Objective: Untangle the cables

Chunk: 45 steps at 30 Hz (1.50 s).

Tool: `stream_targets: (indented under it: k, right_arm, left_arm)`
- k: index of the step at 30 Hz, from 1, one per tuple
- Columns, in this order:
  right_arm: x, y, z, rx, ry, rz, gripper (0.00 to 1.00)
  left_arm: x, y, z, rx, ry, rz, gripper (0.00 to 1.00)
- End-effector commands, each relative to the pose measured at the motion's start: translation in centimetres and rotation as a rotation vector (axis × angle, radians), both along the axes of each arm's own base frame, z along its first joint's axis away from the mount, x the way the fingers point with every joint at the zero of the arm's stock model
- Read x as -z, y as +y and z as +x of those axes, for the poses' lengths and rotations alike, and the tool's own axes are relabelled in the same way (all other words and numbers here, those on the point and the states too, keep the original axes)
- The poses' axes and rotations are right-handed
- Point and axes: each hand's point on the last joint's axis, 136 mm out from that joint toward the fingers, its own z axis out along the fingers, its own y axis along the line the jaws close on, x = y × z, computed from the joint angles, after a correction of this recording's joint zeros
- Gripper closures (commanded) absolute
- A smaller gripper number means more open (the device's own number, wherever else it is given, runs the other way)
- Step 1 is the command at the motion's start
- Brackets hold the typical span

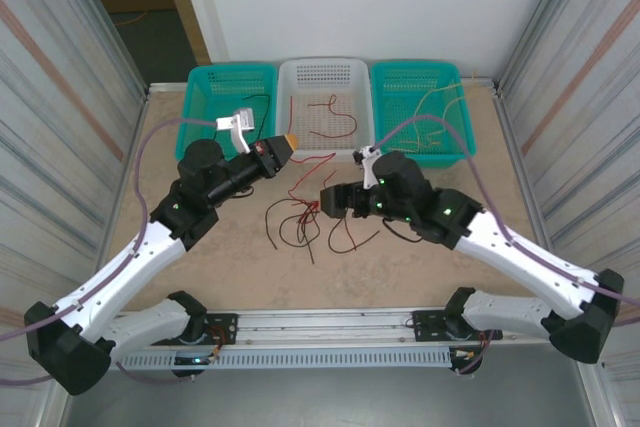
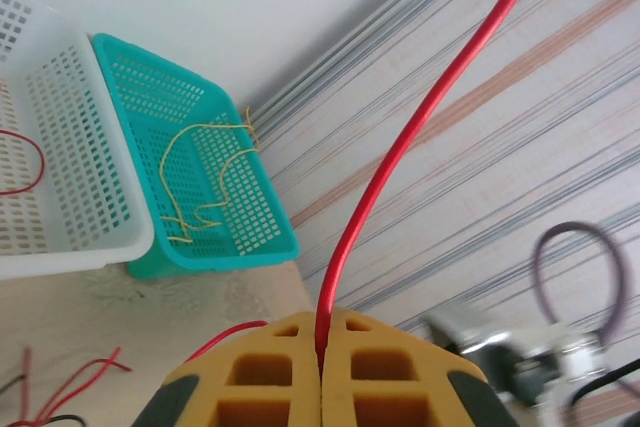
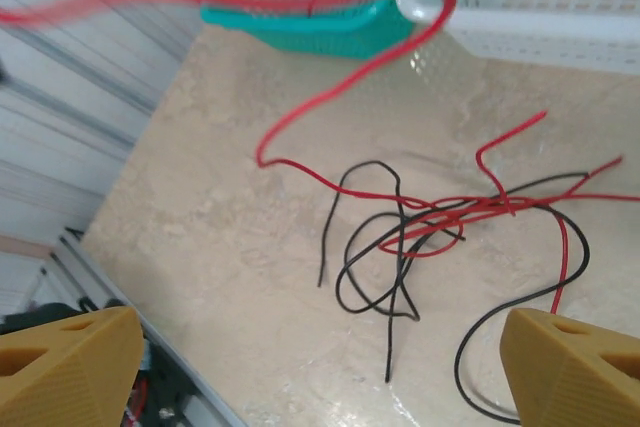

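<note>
Nearest the left wrist camera, the left gripper [image 2: 322, 352] is seen closed, its yellow fingers [image 2: 250, 377] pressed together on a red cable [image 2: 400, 157]. The cable is carried up out of them in a long shallow curve, with its free end pointed upward and to the right in that view. Other cables [image 1: 305, 219], red and black, are spread in a loose tangle on the middle of the table [image 1: 230, 267], most strands running roughly near to far. Just right of the tangle, the right gripper [image 1: 325, 199] is held with its fingers spread wide. The table is a tan marbled surface. At its far edge a white basket [image 1: 290, 75] is flanked by two teal baskets [image 1: 205, 82], and ribbed panel walls [image 1: 60, 67] are set on the left and right.
</note>
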Motion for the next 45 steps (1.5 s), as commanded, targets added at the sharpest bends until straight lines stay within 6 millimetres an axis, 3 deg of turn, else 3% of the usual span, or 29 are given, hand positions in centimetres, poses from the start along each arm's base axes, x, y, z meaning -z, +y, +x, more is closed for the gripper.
stream_targets:
  k: [1, 6, 11, 18, 25, 31, 33, 36, 39, 42, 45]
  right_arm:
    - [-2.7, 3.1, 1.1, 0.012, -0.088, 0.165, 0.07]
    - [-1.2, 5.4, 3.7, 0.073, -0.138, 0.159, 0.13]
    - [-0.2, 7.5, 5.3, 0.073, -0.155, 0.144, 0.33]
    - [2.4, 8.0, 6.5, 0.108, -0.114, 0.094, 0.61]
    - [3.8, 6.8, 6.0, 0.114, -0.098, 0.027, 0.93]
    - [6.5, 3.6, 4.5, 0.135, -0.031, -0.106, 0.99]
    - [6.9, 2.4, 3.9, 0.144, -0.019, -0.135, 0.99]
    - [7.2, 0.8, 3.2, 0.158, -0.012, -0.166, 1.0]
    - [7.2, -0.8, 2.9, 0.185, -0.019, -0.194, 1.0]
    - [6.3, -1.3, 2.5, 0.164, -0.02, -0.18, 1.0]
    - [4.0, -0.7, 1.9, 0.097, -0.032, -0.164, 1.0]
  left_arm:
    - [-3.0, 0.2, -0.4, -0.006, -0.012, -0.119, 1.0]
    - [-3.5, 0.1, -0.4, -0.008, 0.008, -0.145, 1.0]
    - [-3.4, 0.1, -0.5, -0.014, 0.03, -0.155, 1.0]
    - [-3.9, 0.2, -0.8, -0.013, 0.028, -0.17, 1.0]
    - [-4.7, 1.3, -0.6, -0.055, 0.012, -0.144, 1.0]
    - [-7.5, 7.9, 0.5, -0.335, -0.027, 0.087, 1.0]
    - [-7.8, 10.1, 0.7, -0.436, -0.021, 0.154, 1.0]
    - [-7.7, 12.0, 0.9, -0.499, -0.027, 0.18, 1.0]
    - [-6.7, 14.0, 1.1, -0.571, 0.024, 0.22, 1.0]
    - [-5.9, 14.8, 1.3, -0.589, 0.049, 0.245, 1.0]
    - [-5.2, 13.8, 1.8, -0.54, 0.062, 0.24, 1.0]
